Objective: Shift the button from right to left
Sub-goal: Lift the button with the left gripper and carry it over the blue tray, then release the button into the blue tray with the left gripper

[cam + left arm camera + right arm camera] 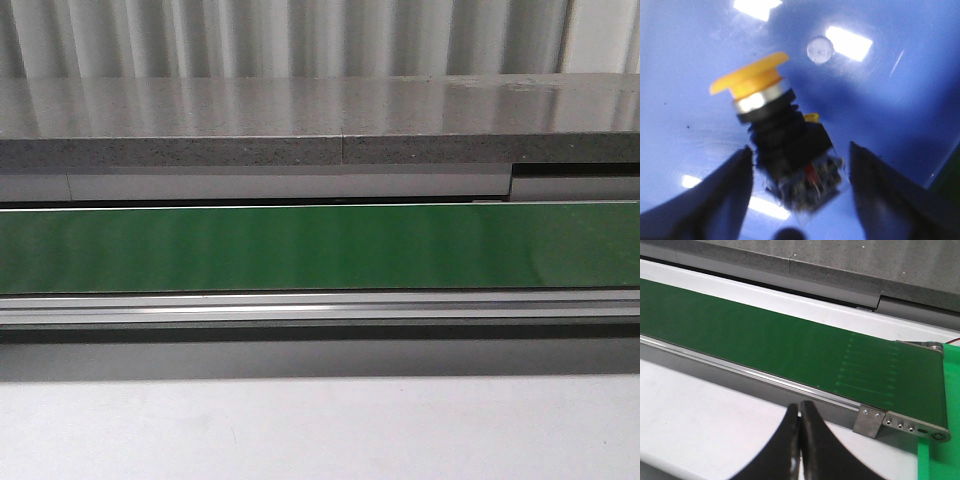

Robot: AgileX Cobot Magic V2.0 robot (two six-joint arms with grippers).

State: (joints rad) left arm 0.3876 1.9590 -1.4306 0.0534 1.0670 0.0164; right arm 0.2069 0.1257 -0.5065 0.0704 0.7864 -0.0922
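Note:
The button (765, 115) shows only in the left wrist view: yellow mushroom cap, metal ring, black collar, clear contact block. It lies tilted on a glossy blue surface (900, 100). My left gripper (800, 146) is open, with its jaws on either side of the button's lower body. The left finger (725, 185) is close to the black collar and the right finger (880, 185) stands apart from the block. My right gripper (800, 405) is shut and empty over the white table (700, 405), just in front of the green belt (790, 345). Neither gripper nor the button shows in the front view.
The green belt (320, 245) runs across the front view, with a metal rail (320, 308) before it and a grey ledge (320, 120) behind. The belt's end bracket (869, 421) and roller plate (915, 426) are near my right gripper. A bright green surface (940, 460) lies beyond.

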